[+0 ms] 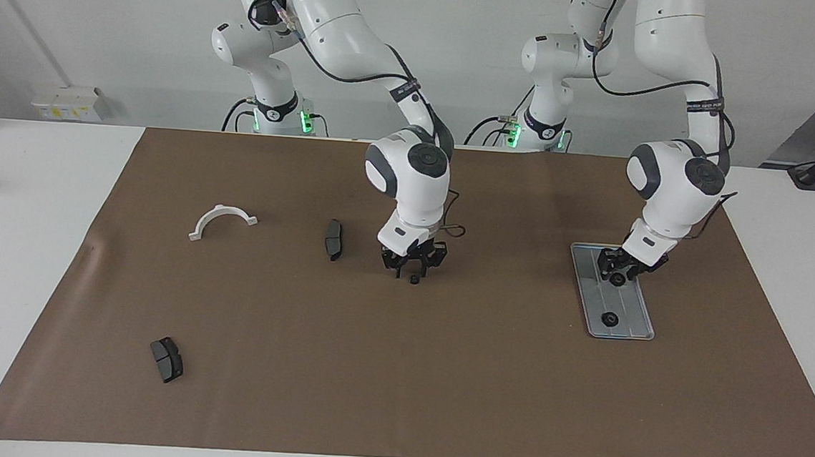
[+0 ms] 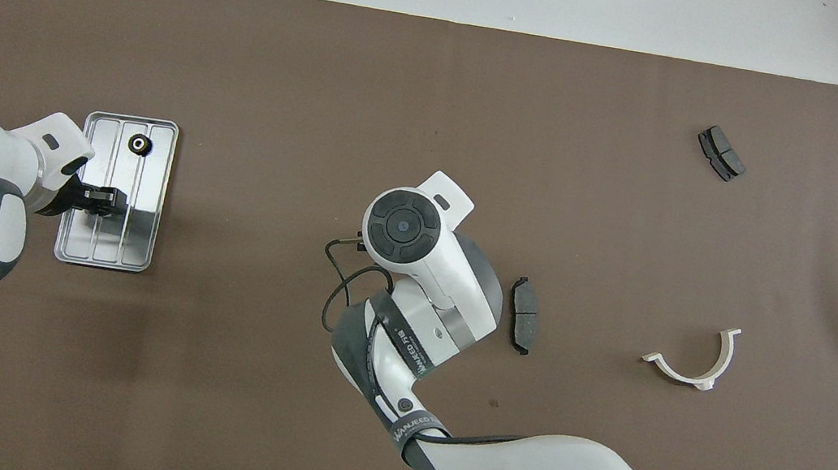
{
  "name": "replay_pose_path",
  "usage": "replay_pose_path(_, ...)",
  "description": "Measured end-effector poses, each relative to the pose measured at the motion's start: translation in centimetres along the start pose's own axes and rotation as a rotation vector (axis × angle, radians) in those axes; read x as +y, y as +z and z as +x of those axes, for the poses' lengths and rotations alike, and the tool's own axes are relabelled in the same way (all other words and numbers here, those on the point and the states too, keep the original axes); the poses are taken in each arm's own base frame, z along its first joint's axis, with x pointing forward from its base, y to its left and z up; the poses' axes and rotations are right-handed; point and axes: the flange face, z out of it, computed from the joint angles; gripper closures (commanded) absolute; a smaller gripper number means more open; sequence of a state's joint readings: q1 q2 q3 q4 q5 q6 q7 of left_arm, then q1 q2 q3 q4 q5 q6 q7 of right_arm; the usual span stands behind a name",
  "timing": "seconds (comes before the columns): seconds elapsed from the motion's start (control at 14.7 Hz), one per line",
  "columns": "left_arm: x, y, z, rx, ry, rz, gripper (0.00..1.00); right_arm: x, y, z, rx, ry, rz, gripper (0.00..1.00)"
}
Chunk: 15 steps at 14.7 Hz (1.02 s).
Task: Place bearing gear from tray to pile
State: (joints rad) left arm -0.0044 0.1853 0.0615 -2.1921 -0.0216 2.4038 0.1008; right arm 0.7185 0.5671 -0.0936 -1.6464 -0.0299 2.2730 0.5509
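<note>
The silver tray point(image 1: 631, 310) point(image 2: 141, 229) lies toward the left arm's end of the brown mat. My left gripper point(image 1: 618, 270) point(image 2: 104, 201) is down in the tray around one black bearing gear point(image 1: 618, 278). A second gear point(image 1: 610, 319) point(image 2: 140, 143) lies free in the tray, farther from the robots. My right gripper point(image 1: 413, 270) is low at mid-mat, directly over a small gear point(image 1: 413, 280) on the mat. In the overhead view its own wrist hides it. The pile's parts lie scattered toward the right arm's end.
A white half-ring bracket point(image 1: 222, 208) point(image 2: 686, 377) lies toward the right arm's end. One dark brake pad point(image 1: 333, 239) point(image 2: 522, 325) lies beside the right gripper. Another brake pad point(image 1: 166, 359) point(image 2: 721, 153) lies much farther from the robots. A black cable loops from the right wrist.
</note>
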Motion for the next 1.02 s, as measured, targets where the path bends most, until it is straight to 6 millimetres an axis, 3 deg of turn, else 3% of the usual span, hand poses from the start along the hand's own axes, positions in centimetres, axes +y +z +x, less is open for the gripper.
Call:
replay_pose_path(0.34, -1.7, 0.5, -0.1, 0.004, -0.009, 0.000, 0.44, -0.2, -0.5, 0.4, 0.026, 0.000, 0.016, 0.48)
replay_pose_path(0.68, -1.6, 0.4, 0.1, 0.016, -0.024, -0.015, 0.50, -0.2, -0.4, 0.4, 0.027, -0.001, 0.014, 0.48)
replay_pose_path(0.75, -1.6, 0.4, 0.1, 0.023, -0.024, -0.015, 0.54, -0.2, -0.4, 0.4, 0.027, -0.002, 0.013, 0.48)
replay_pose_path(1.02, -1.4, 0.3, 0.3, 0.029, -0.022, -0.016, 0.87, 0.0, 0.1, 0.1, 0.019, -0.003, 0.006, 0.48)
